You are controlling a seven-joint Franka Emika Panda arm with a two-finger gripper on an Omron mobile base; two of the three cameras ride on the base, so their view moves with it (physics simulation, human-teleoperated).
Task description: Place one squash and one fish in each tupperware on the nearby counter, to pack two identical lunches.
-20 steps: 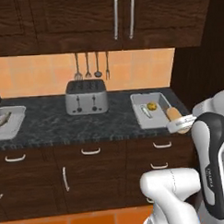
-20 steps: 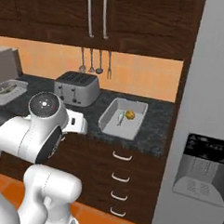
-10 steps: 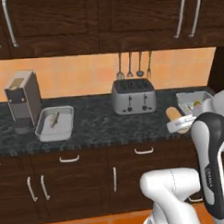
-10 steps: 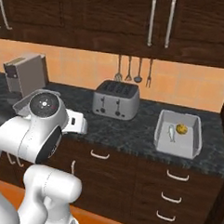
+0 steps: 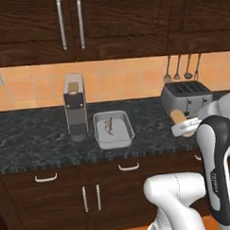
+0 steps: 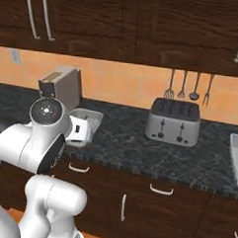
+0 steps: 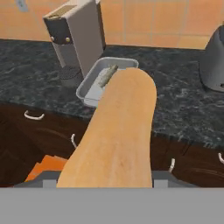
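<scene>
One squash (image 5: 177, 116) rides in the gripper (image 5: 186, 127) in the left base view, clamped between partly spread jaws just in front of the toaster (image 5: 185, 96). The tupperware (image 5: 113, 129) with a fish (image 5: 108, 125) in it lies well to the left of the toaster, beside the coffee machine (image 5: 75, 107).

Right base view: the arm is folded, the hand held above the counter (image 6: 139, 147) edge, left of the toaster.

Hand view: the squash's long axis points toward the tupperware (image 7: 89, 83), left of the toaster's dark edge (image 7: 213, 57).
</scene>
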